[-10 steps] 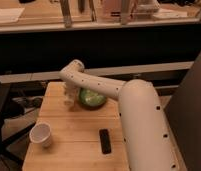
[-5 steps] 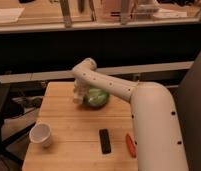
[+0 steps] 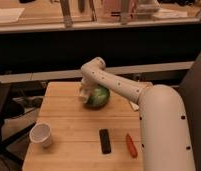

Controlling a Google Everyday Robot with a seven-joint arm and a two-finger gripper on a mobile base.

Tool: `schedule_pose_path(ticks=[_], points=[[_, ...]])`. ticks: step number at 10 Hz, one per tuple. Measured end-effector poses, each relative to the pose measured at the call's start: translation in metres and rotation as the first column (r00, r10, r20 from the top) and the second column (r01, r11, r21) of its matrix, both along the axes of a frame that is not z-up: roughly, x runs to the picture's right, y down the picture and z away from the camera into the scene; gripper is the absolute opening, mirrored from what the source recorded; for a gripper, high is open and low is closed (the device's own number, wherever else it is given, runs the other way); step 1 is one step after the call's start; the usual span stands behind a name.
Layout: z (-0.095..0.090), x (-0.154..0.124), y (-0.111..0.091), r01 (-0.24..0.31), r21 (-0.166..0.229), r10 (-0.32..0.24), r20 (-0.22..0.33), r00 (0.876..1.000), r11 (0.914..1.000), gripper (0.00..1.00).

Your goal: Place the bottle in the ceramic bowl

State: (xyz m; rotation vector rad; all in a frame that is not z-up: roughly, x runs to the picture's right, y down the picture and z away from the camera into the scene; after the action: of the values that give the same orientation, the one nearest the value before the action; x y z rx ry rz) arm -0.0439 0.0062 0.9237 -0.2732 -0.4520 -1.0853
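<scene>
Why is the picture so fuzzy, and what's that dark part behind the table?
Camera view: the whole picture is soft, so small things like the gripper at the bowl blur together; the table is evenly lit with faint shadows; the band behind it is dim; the counter at the top is brightest.

- The gripper (image 3: 86, 95) hangs at the left rim of the ceramic bowl (image 3: 99, 97), on the wooden table (image 3: 69, 125).
- A paper cup (image 3: 41, 134), black bar (image 3: 105, 140) and orange object (image 3: 131, 145) lie nearer the front.
</scene>
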Motion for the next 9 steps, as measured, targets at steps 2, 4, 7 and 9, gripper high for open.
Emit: schedule_pose_path(ticks=[2,4,7,9], points=[[0.000,0.013,-0.004,-0.031,-0.004,0.031,-0.006,0.999,0.9995,0.00],[0.001,0.015,-0.006,-0.050,-0.006,0.050,-0.007,0.999,0.9987,0.02],[-0.006,0.022,-0.015,-0.064,-0.012,0.064,-0.015,0.998,0.9979,0.29],[-0.007,0.026,-0.016,-0.073,-0.016,0.072,-0.017,0.997,0.9972,0.48]])
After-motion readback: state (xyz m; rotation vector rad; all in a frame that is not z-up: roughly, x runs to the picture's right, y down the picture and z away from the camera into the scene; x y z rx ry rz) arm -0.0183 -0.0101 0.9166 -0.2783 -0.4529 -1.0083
